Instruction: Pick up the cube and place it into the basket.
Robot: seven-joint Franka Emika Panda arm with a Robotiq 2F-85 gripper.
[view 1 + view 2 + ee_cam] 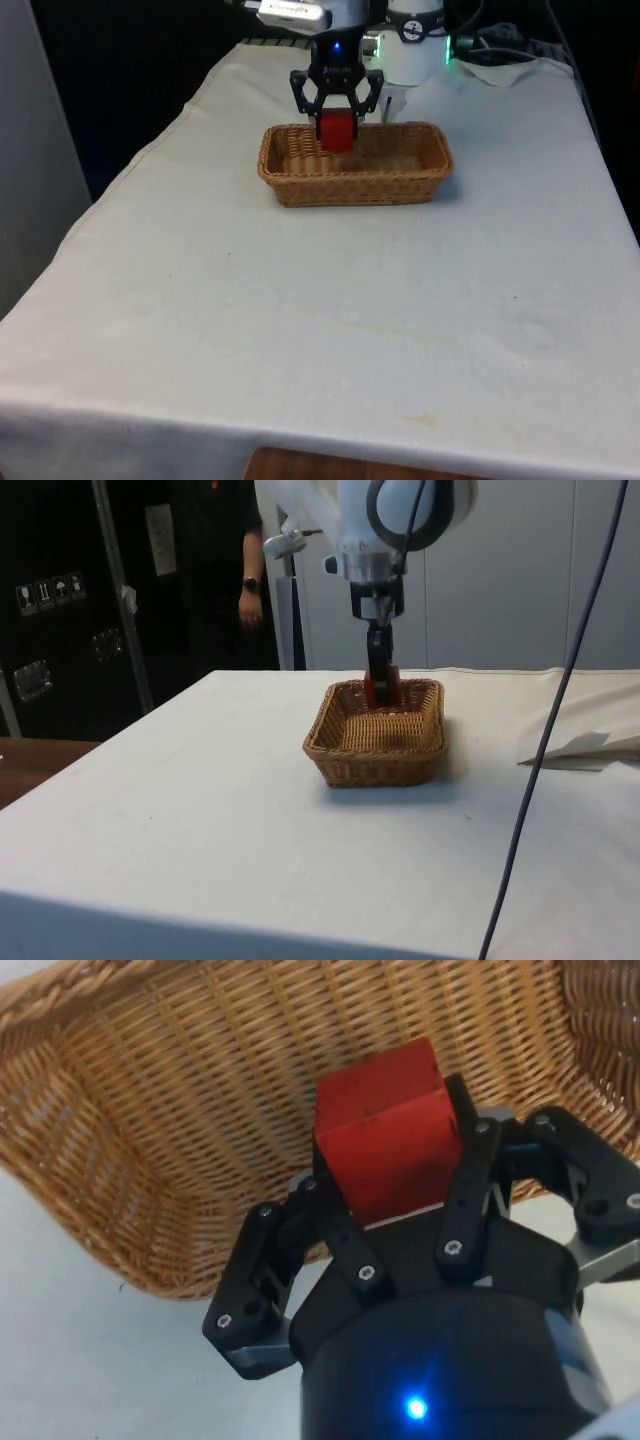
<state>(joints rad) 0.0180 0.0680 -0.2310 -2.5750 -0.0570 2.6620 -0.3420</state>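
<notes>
My gripper (337, 128) is shut on a red cube (337, 130) and holds it over the inside of a woven wicker basket (300, 190). In the side view the cube (383, 688) hangs over the basket's (372, 762) middle, a little toward the far end and about level with the rim. The wrist view has the cube (388, 1125) clamped between the black fingers (335, 1230), with the basket's woven floor (200, 1110) right beneath it. The basket holds nothing else.
The white cloth (320, 320) spreads wide on all sides of the basket. Crumpled cloth and cables (505, 60) lie at the far end on the front view's right. A person in dark clothes (225, 570) stands beyond the table in the side view. A cable (545, 730) hangs across that view.
</notes>
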